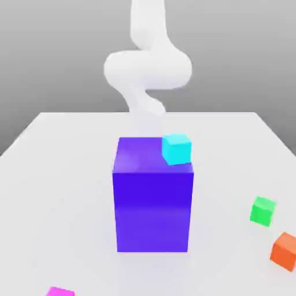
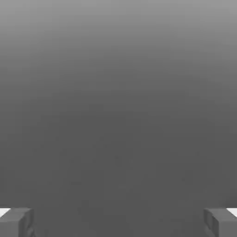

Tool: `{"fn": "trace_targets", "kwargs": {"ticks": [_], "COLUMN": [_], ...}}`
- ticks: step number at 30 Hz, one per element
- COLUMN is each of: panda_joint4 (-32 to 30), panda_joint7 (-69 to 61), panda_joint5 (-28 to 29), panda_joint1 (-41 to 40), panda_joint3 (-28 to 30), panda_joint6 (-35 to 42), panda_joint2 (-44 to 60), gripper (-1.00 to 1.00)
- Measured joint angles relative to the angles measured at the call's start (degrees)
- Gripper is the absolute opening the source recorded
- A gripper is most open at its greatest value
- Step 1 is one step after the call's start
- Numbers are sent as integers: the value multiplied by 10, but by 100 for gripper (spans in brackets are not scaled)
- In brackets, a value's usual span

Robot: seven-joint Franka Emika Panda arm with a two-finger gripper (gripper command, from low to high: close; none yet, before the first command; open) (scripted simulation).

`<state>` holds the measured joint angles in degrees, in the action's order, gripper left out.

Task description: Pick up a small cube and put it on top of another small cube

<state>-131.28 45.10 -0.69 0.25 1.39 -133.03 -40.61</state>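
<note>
The small magenta-pink cube (image 1: pixel 59 291) lies on the white table at the front edge, towards the exterior view's left, cut off by the frame. Behind the big blue-purple block (image 1: pixel 152 202), the white arm (image 1: pixel 147 69) curves down and its lower end is hidden. In the hand view my gripper (image 2: pixel 118 222) is open. Its two grey fingertips (image 2: pixel 16 221) stand far apart, with nothing between them and plain grey background beyond.
A cyan cube (image 1: pixel 176 148) appears to sit at the right edge of the block's top. A green cube (image 1: pixel 263 210) and an orange cube (image 1: pixel 284 251) lie on the table (image 1: pixel 58 191) at the exterior view's right.
</note>
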Motion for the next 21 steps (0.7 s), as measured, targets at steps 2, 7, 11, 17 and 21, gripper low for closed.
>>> {"fn": "trace_targets", "kwargs": {"ticks": [2, 7, 11, 17, 21], "panda_joint4": [4, 14, 22, 34, 42], "panda_joint7": [-6, -24, -40, -65, -79], "panda_joint5": [-6, -24, -40, -67, -81], "panda_joint1": [2, 5, 5, -7, -22], "panda_joint3": [12, 39, 59, 78, 84], "panda_joint6": [-11, -36, -55, -85, -104], "panda_joint2": [44, 149, 232, 357, 440], "gripper": [0, 0, 0, 0, 0]}}
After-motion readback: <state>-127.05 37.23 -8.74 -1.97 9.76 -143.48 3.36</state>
